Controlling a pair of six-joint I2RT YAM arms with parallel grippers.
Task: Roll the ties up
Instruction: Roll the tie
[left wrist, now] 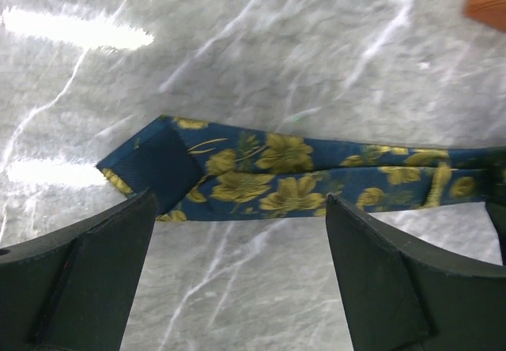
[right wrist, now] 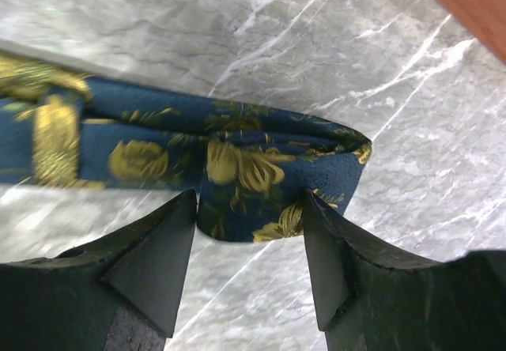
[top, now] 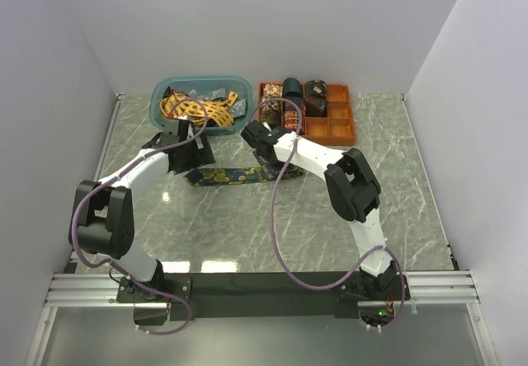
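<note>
Both claws hang low over the counter (top: 330, 218), one at each end of a navy tie with gold flowers (top: 231, 175) that lies flat and unrolled on the marble, running left to right in front of the two containers.

The left claw (left wrist: 241, 199) stands with its jaws wide apart and holds nothing. In its wrist view the tie's left end (left wrist: 277, 173) lies just beyond the fingertips, its corner turned over so that a plain dark patch of lining shows.

The right claw (right wrist: 249, 197) also has its jaws apart. The tie's other end (right wrist: 158, 145), folded back on itself into a rounded loop, sits in the gap between the two fingers (right wrist: 158, 256). Whether either pad touches the cloth cannot be told. A gold band crosses the tie further along in that view.

At the back of the counter a teal bin (top: 202, 78) holds a loose heap of ties, a yellow one with dark lattice (top: 198, 106) on top. Just beside it on the right, an orange tray with compartments (top: 351, 127) carries several rolled ties (top: 293, 86) in its rear and left cells. Purple cables (top: 276, 242) loop from the arms down toward their bases.
</note>
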